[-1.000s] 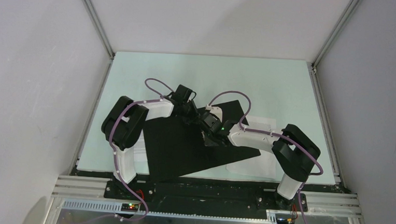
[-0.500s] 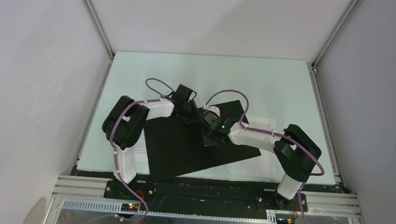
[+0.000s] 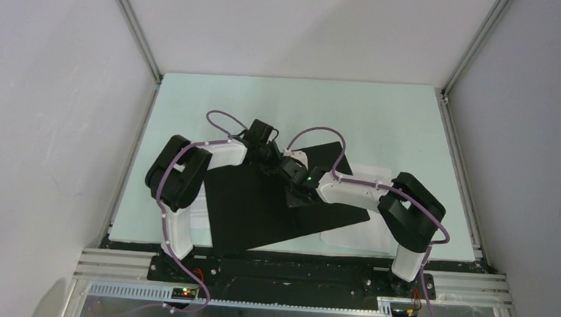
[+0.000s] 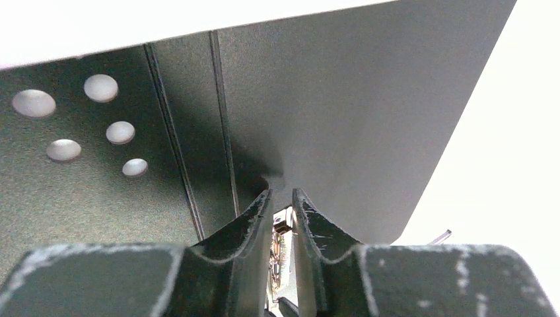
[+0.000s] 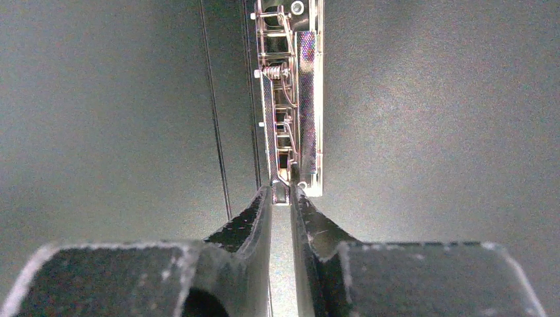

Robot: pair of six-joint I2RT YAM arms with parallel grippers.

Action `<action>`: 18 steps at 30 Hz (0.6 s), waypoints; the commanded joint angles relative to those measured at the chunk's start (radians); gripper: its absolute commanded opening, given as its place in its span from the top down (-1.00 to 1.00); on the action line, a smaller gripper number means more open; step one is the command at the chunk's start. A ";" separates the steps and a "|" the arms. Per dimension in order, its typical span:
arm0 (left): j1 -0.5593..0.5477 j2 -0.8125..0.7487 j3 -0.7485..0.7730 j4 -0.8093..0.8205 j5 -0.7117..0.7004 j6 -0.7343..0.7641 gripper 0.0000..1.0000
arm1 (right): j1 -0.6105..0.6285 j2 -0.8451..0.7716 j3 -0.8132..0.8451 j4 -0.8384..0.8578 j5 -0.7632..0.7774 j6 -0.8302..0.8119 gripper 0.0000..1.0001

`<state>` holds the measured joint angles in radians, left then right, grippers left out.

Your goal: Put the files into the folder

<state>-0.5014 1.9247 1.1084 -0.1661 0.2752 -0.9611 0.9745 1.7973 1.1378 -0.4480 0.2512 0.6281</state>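
The folder (image 3: 259, 216) lies open in the middle of the table, black inside up, both flaps flat. My left gripper (image 3: 269, 158) is at one end of the folder's metal clip. My right gripper (image 3: 295, 195) is over the spine, shut on the end lever (image 5: 282, 191) of the folder's metal clip (image 5: 294, 99). White files show partly under the folder at the right (image 3: 361, 240) and the left (image 3: 197, 216); their print is too small to read.
The pale green table top (image 3: 303, 108) is walled by white panels at the back and both sides. Both arms crowd the middle over the folder. Punched holes (image 4: 99, 119) show in the flap in the left wrist view.
My right arm has shifted a little to the left, elbow drawn in, with its gripper still at the clip. The left arm and the folder have hardly moved.
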 commanded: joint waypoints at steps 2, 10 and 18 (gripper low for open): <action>0.004 0.072 -0.027 -0.081 -0.114 0.033 0.50 | 0.005 0.023 0.025 -0.033 0.048 -0.001 0.74; 0.013 0.081 -0.033 -0.082 -0.116 0.034 0.50 | 0.012 0.075 0.023 -0.102 0.135 0.013 1.00; 0.024 0.085 -0.043 -0.091 -0.132 0.044 0.55 | 0.021 0.141 -0.007 -0.153 0.243 0.092 1.00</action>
<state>-0.4904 1.9305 1.1084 -0.1623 0.2893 -0.9607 1.0145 1.8534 1.1831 -0.5072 0.3607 0.6640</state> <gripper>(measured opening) 0.238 0.033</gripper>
